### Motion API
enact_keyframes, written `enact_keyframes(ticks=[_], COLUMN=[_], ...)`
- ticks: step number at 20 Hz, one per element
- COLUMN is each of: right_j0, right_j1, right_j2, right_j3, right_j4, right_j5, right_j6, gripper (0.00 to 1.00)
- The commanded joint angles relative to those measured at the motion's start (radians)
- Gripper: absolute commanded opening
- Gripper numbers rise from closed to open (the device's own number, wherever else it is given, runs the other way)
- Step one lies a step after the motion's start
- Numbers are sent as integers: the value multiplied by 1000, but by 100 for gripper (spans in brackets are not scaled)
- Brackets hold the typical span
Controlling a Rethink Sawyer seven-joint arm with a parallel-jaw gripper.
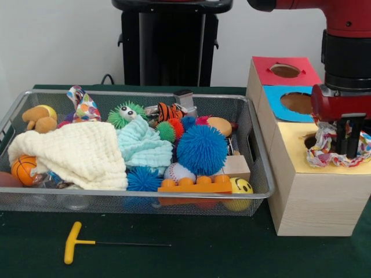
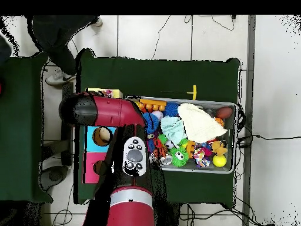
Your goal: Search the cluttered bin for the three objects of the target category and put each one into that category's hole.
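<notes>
My gripper (image 1: 348,152) hangs over the yellow-topped wooden box (image 1: 293,152) at the right, its fingers close together and shut on a crumpled, thin white sheet with multicoloured dots. The sheet's folds spread to both sides of the fingers and rest on the yellow top, covering most of the hole there. Behind stand a blue-topped box (image 1: 272,98) and a red-topped box (image 1: 264,68), each with a round hole. In the overhead view the red arm (image 2: 111,112) hides the gripper and most of the sheet; only a corner of the yellow box (image 2: 109,93) shows.
The wire bin (image 1: 259,168) holds a cream cloth (image 1: 81,153), a mint cloth (image 1: 142,145), a blue spiky ball (image 1: 202,149), a green spiky ball (image 1: 124,114), an orange brick (image 1: 194,185) and several small balls. A yellow T-handle key (image 1: 75,242) lies in front. A person's legs (image 2: 59,35) show at the overhead view's top left.
</notes>
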Motion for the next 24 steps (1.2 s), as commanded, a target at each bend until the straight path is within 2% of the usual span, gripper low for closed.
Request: enact_keyframes(ticks=[1,15,24], right_j0=[-61,-68,-78], right_j1=[69,56,53], right_j2=[58,62,70], right_j3=[91,116,106], right_j4=[-77,-80,-102], right_j5=[-14,11,24], right_j6=[58,51,9], gripper=[0,0,0])
